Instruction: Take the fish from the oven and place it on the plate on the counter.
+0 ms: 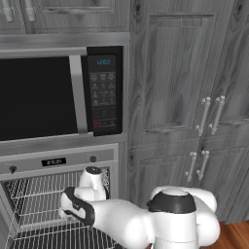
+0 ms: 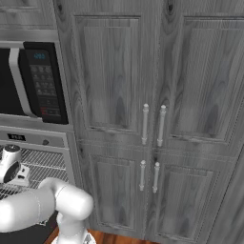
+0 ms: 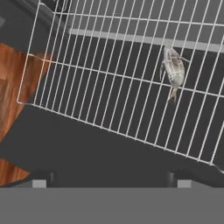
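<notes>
A: Fish?
B: Fish (image 3: pixel 173 71) lies on the wire rack (image 3: pixel 118 83) in the oven (image 1: pixel 58 194), door down.
A: Gripper?
B: Gripper (image 3: pixel 111 178) above the rack, jaws wide, nothing held, well apart from the fish.

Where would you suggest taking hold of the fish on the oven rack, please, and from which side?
Probably across the middle of its body, coming down from above. The fish lies flat on the wire rack and is slim, so the open hand could straddle its narrow width; head and tail taper.
</notes>
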Motion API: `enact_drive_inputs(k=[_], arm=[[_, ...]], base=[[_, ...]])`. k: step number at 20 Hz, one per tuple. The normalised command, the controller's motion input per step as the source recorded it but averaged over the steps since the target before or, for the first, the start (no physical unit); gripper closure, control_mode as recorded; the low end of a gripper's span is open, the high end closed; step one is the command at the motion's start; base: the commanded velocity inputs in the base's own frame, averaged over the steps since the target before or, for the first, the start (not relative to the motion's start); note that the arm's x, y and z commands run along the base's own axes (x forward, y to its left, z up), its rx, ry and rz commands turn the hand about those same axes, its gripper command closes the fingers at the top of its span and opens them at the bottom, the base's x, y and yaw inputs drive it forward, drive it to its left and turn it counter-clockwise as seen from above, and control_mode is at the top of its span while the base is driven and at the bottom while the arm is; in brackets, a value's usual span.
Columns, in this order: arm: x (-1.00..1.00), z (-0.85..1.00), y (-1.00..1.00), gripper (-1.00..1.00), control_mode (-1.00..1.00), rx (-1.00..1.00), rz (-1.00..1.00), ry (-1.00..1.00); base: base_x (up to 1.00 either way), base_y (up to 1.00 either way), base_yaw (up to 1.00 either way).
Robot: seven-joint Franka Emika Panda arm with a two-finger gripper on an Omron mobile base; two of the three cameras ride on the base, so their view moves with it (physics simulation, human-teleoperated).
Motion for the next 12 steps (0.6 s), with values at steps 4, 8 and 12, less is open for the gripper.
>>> enact_drive_inputs(k=[4, 8, 12], arm=[[0.00, -0.05, 0.00, -1.00, -1.00, -0.07, -0.03, 0.00], [0.01, 0.00, 0.00, -1.00, -1.00, -0.16, 0.00, 0.00], [0.14, -0.12, 0.00, -1.00, -1.00, -0.19, -0.03, 0.01]], base=[[0.00, 0.00, 0.00], [0.00, 0.00, 0.00], [0.00, 0.00, 0.00]])
